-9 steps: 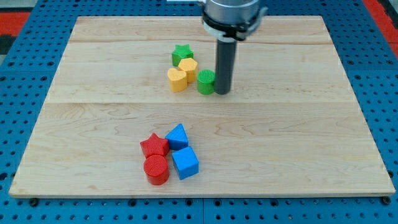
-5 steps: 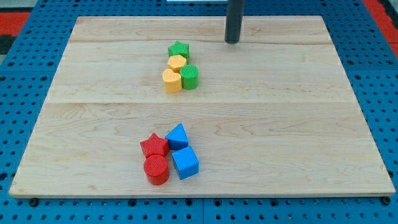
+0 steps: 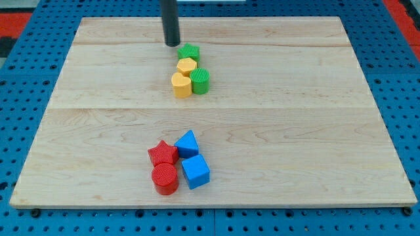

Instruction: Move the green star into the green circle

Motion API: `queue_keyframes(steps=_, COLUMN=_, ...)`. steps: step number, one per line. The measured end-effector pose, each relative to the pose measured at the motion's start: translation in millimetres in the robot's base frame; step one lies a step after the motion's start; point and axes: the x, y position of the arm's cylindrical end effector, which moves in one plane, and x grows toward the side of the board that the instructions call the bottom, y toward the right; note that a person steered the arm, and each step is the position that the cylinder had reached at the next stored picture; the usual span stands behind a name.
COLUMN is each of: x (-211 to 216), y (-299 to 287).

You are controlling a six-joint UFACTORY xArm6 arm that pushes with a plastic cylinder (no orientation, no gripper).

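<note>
green star (image 3: 189, 52) near view's top centre, touching yellow block (image 3: 187, 66) below it; green circle (image 3: 201, 80) just beyond, to lower right, beside yellow heart (image 3: 180, 85). my tip (image 3: 172, 44) just upper left of star, apparently not touching. no pincer on rig: bare rod, nothing held. star judged light, rigid, slides readily, may spin off points; contact its upper-left flank, push toward circle. red and blue blocks well apart at view's bottom.
</note>
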Motion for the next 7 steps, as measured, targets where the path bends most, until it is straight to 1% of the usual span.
queue_keyframes(steps=1, x=10.5, y=14.1)
queue_keyframes(steps=2, x=11.9, y=50.2)
queue_keyframes(steps=4, x=42.3, y=86.6)
queue_keyframes(steps=5, x=52.7, y=90.1)
queue_keyframes(steps=7, x=56.7, y=90.1)
